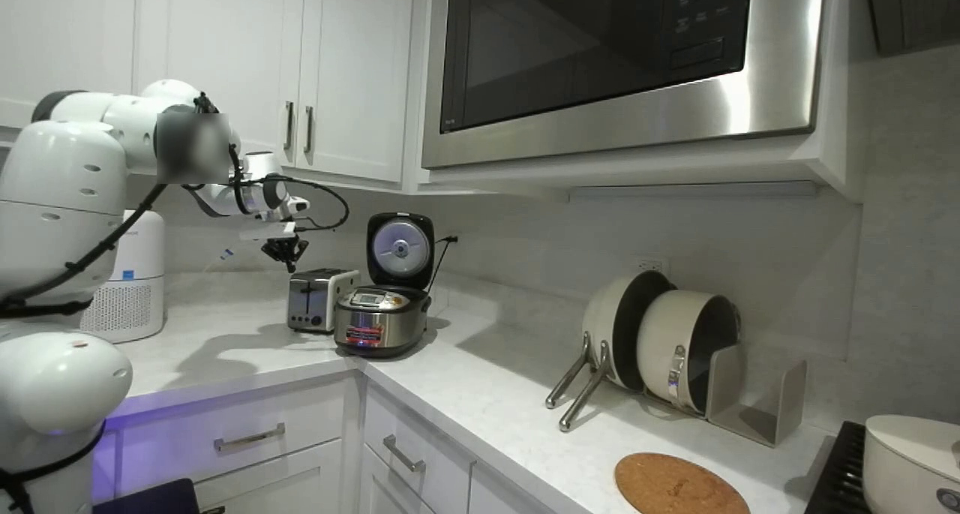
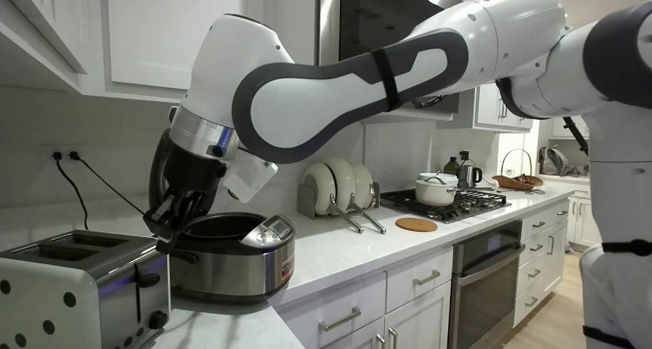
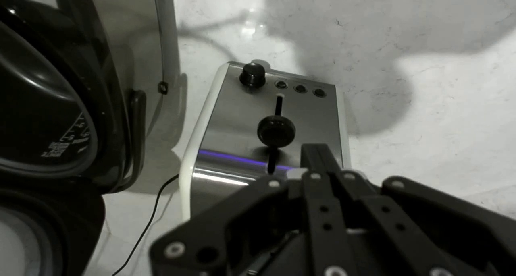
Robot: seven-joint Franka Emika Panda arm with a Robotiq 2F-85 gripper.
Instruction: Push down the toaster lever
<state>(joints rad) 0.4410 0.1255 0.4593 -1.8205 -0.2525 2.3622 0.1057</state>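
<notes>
The toaster (image 1: pixel 319 302) is stood in the back corner of the counter (image 1: pixel 202 304), just beside a rice cooker (image 1: pixel 382 328) whose lid (image 1: pixel 401 247) is raised; its front panel (image 3: pixel 234 119) is turned away from the wall, so that the lever (image 3: pixel 276 131) can be reached from the worktop side. The lever is seated high in its vertical slot (image 3: pixel 279 104), as is shown in an exterior view, and is therefore judged not yet pressed. The gripper (image 3: pixel 318 147) is held above the lever's height, near the toaster's front and apart from the lever, with its jaws drawn together and nothing between them, presumably because a single narrow tip is suited to pushing. The downward attitude is somewhat tilted from the lever's line of travel. In the wrist view the fingertips (image 3: pixel 309 159) are seen to one side of the lever, although true alignment cannot be settled there, since depth is poorly shown. A slight sideways correction, followed by a straight descent, appears to be called for; if the lever is missed, the casing may be struck or shoved instead.
</notes>
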